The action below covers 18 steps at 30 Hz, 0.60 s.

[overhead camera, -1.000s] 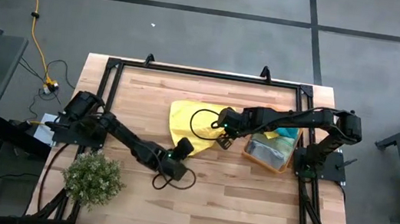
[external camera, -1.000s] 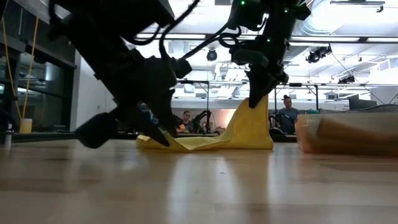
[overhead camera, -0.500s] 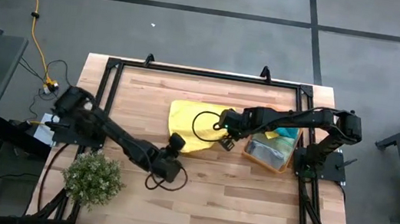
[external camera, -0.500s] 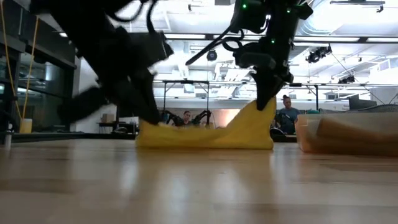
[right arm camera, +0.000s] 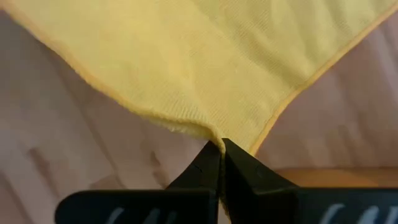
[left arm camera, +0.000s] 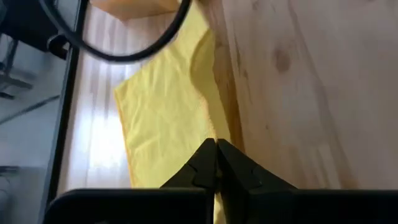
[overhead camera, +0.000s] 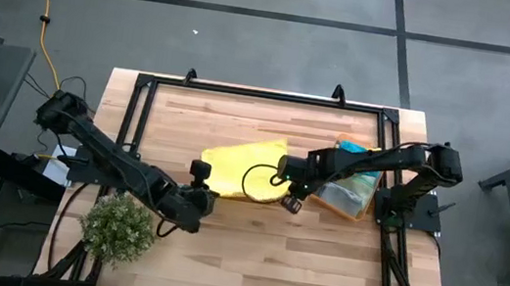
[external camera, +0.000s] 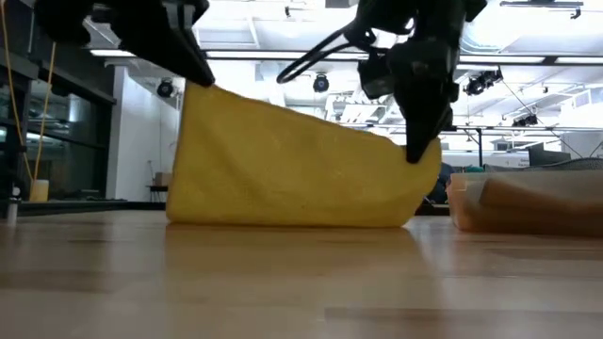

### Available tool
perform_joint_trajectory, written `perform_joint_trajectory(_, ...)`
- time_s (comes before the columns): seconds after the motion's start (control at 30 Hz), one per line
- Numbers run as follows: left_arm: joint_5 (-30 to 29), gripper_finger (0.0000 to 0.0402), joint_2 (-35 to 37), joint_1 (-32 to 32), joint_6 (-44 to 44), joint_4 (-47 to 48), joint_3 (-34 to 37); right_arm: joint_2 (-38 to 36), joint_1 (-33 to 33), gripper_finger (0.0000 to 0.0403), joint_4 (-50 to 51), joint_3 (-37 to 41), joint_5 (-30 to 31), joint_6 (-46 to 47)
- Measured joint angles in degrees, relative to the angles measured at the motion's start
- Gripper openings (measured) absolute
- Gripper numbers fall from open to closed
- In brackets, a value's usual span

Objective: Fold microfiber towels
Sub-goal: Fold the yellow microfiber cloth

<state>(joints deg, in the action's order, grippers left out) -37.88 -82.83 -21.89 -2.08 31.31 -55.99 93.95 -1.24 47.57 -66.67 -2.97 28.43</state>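
A yellow microfiber towel (overhead camera: 245, 166) hangs between my two grippers over the middle of the table. In the low view it stands like a sheet (external camera: 292, 160), higher at my left gripper, with its lower edge (external camera: 292, 222) on the wood. My left gripper (overhead camera: 201, 193) is shut on the towel's left end. My right gripper (overhead camera: 289, 199) is shut on its right end. More towels, teal and pale green (overhead camera: 355, 166), lie in the orange bin. My left gripper pinches the towel's upper left corner (left arm camera: 209, 127) between its two fingers, slanting down from the table's left. That corner (external camera: 193, 89) is lifted high and the cloth hangs below it. My right gripper pinches a small fold at the towel's upper right corner (right arm camera: 214, 133) between its two fingertips, from above, pointing down. This corner (external camera: 422, 160) is held lower than the other, and the cloth sags to the table.
The orange bin (overhead camera: 362, 205) stands right beside the right gripper, toward the table's right edge. A bushy green plant (overhead camera: 118, 227) sits at the near left corner. A black frame rail (overhead camera: 261, 95) runs round the table. Bare wood lies along the near side.
My left gripper has shut on the towel's near left corner, then risen and drawn toward the table's left, rolling as it went. My right gripper has shifted toward the near edge. The towel, bunched low on the table before, now hangs spread between both grippers.
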Motion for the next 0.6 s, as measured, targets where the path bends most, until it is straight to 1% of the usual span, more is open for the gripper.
perform_joint_trajectory(0.13, -0.1, 0.0, 0.5, 0.0, -4.8, 3.7, 0.0, 0.0, -1.3, 0.0, -0.6, 0.0, 0.0, 0.0)
perform_joint_trajectory(0.23, -1.1, 0.0, 0.3, 0.6, -9.1, 7.3, 0.0, -0.1, -1.4, 0.0, -2.1, 0.0, 2.9, 0.0)
perform_joint_trajectory(0.4, -3.6, 0.0, -0.3, 1.6, -18.0, 12.2, 0.1, -0.1, 0.9, 0.0, -3.4, 0.0, 6.8, 0.0)
perform_joint_trajectory(0.5, -3.6, 0.0, -0.7, 2.7, -21.6, 12.3, 2.5, -0.1, 2.6, 0.0, -4.1, 0.0, 9.2, 0.0)
perform_joint_trajectory(0.6, -3.6, 0.0, -0.7, 4.2, -24.7, 11.9, 5.9, 0.0, 4.1, 0.0, -5.7, 0.0, 10.0, 0.0)
